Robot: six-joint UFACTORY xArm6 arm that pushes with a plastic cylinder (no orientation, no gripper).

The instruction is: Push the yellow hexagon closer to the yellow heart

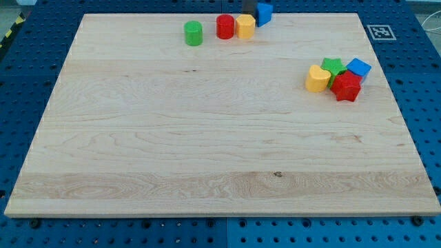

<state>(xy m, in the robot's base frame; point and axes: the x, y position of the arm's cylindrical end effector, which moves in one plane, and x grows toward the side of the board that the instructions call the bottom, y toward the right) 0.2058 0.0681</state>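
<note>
Up by the worktop's (207,138) top edge, yellow hexagon (245,26) sits wedged between red cylinder (225,27) and blue block (264,13), well apart from yellow heart (317,79); my tip's hidden, tool state unknowable.

Yellow hexagon (245,26) — upright at the view's top, touching a red cylinder (225,27). Yellow heart (317,78) — view's right, well apart.

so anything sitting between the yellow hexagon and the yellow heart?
Nothing visible. The yellow hexagon block sits at the view's top touching the red cylinder block; the bare wooden board runs diagonally down-right to the yellow heart block. My tip isn't clearly visible.
</note>
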